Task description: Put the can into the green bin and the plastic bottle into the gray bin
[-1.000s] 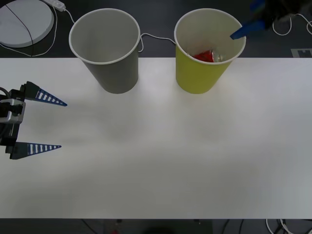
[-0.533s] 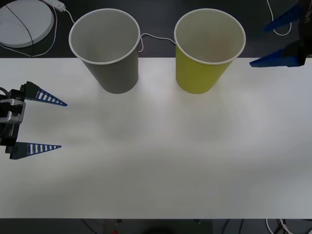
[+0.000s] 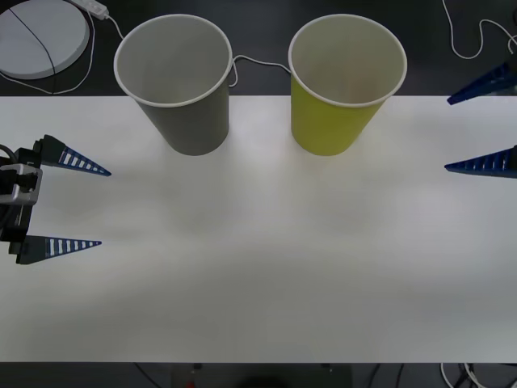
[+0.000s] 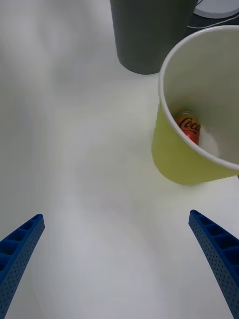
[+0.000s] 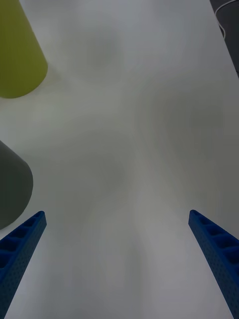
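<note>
At the right edge of the desk (image 3: 266, 267) my right tool (image 3: 483, 125) hangs with its two blue ribbed fingers (image 3: 483, 165) spread wide and nothing between them. It sits to the right of the green bin (image 3: 343, 89), well apart from it, tips pointing toward the bins. From the right wrist view, the same fingers (image 4: 20, 249) frame bare white desk surface, with the green bin (image 4: 194, 159) beyond them and the gray bin (image 4: 149, 35) farther off behind it.

Looking down into the green bin from that wrist, I see the can (image 4: 188, 126) lying at the bottom, against the inner wall, its red and orange side showing. From the front camera the bin's inside looks pale and I cannot make the can out there.

The gray bin (image 3: 179, 89) stands upright just left of the green one, near it but not touching, both close to the far edge of the desk.

On the left side, my left tool (image 3: 73, 206) waits over the desk near its left edge, fingers likewise held wide apart and empty, well away from both bins.

Beyond the desk, a white round disc (image 3: 36, 36) and a thin white cable (image 3: 258, 63) lie on the dark surface behind the bins.
</note>
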Controlling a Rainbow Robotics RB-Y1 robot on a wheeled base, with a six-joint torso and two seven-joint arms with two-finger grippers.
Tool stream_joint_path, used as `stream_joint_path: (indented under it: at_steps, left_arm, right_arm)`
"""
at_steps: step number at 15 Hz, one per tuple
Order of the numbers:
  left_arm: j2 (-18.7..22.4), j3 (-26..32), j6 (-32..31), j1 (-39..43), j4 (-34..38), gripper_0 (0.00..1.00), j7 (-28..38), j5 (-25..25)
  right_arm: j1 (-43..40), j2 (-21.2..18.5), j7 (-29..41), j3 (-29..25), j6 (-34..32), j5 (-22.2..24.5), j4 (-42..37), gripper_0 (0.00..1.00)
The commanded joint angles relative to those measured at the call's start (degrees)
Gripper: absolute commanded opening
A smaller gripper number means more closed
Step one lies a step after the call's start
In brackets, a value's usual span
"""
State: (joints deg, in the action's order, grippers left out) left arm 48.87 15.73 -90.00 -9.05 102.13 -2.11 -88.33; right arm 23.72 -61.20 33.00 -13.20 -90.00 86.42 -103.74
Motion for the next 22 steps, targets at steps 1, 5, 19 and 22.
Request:
stream_joint_path:
  at_steps: [1, 5, 19, 22]
  left_arm:
    - [0.0, 0.0, 0.0, 0.0, 0.0, 1.0, 0.0, 0.0]
    - [0.0, 0.0, 0.0, 0.0, 0.0, 1.0, 0.0, 0.0]
    - [0.0, 0.0, 0.0, 0.0, 0.0, 1.0, 0.0, 0.0]
    - [0.0, 0.0, 0.0, 0.0, 0.0, 1.0, 0.0, 0.0]
  right_arm:
    - [-4.29, 0.12, -7.42, -1.21, 0.0, -0.46, 0.03, 1.0]
    - [-9.3, 1.52, -15.95, -2.0, 0.0, -0.9, 0.12, 1.0]
    - [-17.3, 9.34, -32.21, -5.26, 0.53, -1.6, 8.73, 1.0]
    - [-18.27, 9.34, -32.91, -5.61, 0.79, -1.78, 8.55, 1.0]
